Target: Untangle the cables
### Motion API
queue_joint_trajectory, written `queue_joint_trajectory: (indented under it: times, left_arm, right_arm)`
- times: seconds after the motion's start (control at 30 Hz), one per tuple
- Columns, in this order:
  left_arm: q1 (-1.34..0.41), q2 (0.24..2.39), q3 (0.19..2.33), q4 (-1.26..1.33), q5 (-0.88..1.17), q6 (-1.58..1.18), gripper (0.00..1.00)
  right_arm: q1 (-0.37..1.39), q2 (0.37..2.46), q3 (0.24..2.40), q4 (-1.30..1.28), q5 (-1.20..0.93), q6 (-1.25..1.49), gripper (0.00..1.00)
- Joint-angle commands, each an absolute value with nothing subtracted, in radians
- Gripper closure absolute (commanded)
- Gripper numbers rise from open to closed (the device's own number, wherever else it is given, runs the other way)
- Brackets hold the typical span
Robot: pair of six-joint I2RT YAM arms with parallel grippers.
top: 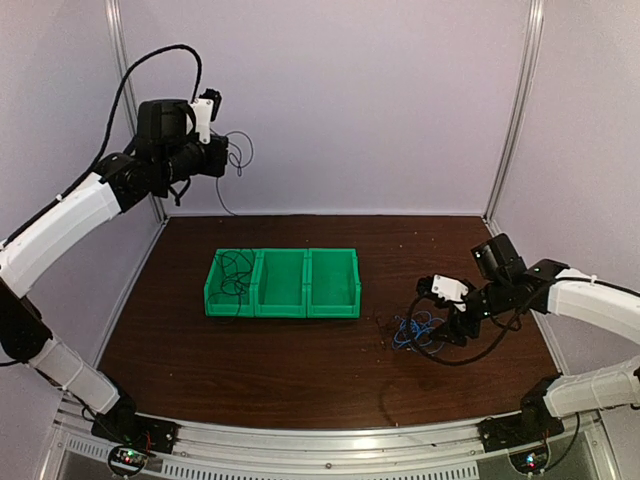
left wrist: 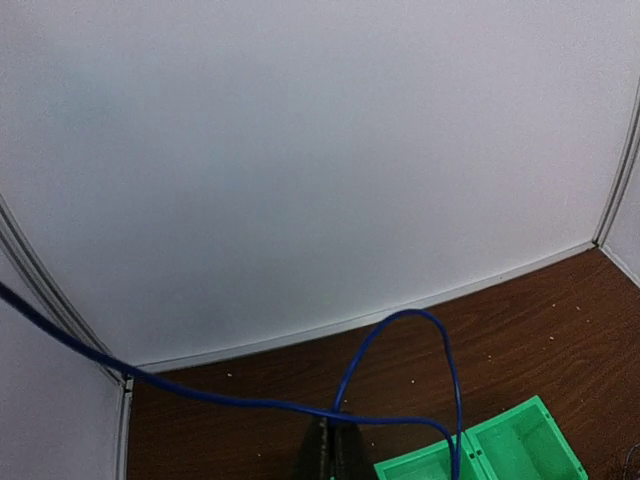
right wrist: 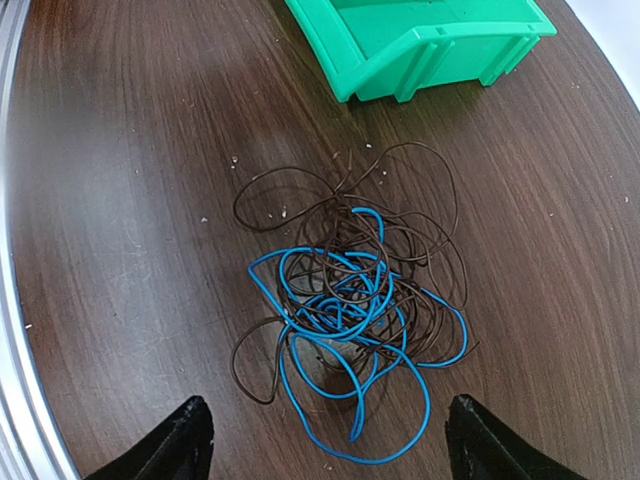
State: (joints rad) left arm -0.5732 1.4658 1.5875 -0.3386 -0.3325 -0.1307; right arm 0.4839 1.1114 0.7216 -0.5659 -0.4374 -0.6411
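— Most of the wiring is one tangle (right wrist: 345,300), blue and dark strands looped through each other on the table (right wrist: 120,200). It shows at the lower right of the overhead view and in the middle of the right wrist view.
— Anything out of it?
— Two pieces, as far as I can see. One black wire (top: 233,272) lies in the left compartment of the green bin (top: 335,302), at the centre of the overhead view. One blue cable (left wrist: 400,318) is up at the upper left, hanging from the left gripper (left wrist: 327,445), whose fingers are pressed together on it.
— Is that blue one free of the heap?
— I'd judge so. No strand runs from it to the tangle, though its lower end is too thin to follow.
— And the other arm?
— The right gripper (right wrist: 325,410) hovers just above the tangle, fingers wide apart, holding nothing.
— So how far along?
— Early to middle, I'd say. The raised cable needs setting down, and the heap has several strands to pull apart.
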Motion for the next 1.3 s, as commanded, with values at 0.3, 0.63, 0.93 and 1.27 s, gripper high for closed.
queue_joint_trajectory:
  times: [0.3,0.63,0.93,1.27]
  left_arm:
    - [-0.561,1.457,1.28,-0.33,-0.406,-0.269,1.0]
    - [-0.516,1.567,1.197,-0.364,-0.376,-0.325,1.0]
    - [-0.5,1.744,1.183,-0.298,-0.28,-0.321,1.0]
    - [-0.5,1.847,1.228,-0.327,-0.218,-0.318,1.0]
  right_arm:
    - [0.419,1.036,0.626,-0.445,-0.456,-0.593,0.19]
    - [0.416,1.045,0.615,-0.437,-0.463,-0.6,0.19]
    - [0.414,1.049,0.61,-0.436,-0.464,-0.604,0.19]
    - [0.412,1.064,0.611,-0.438,-0.474,-0.609,0.19]
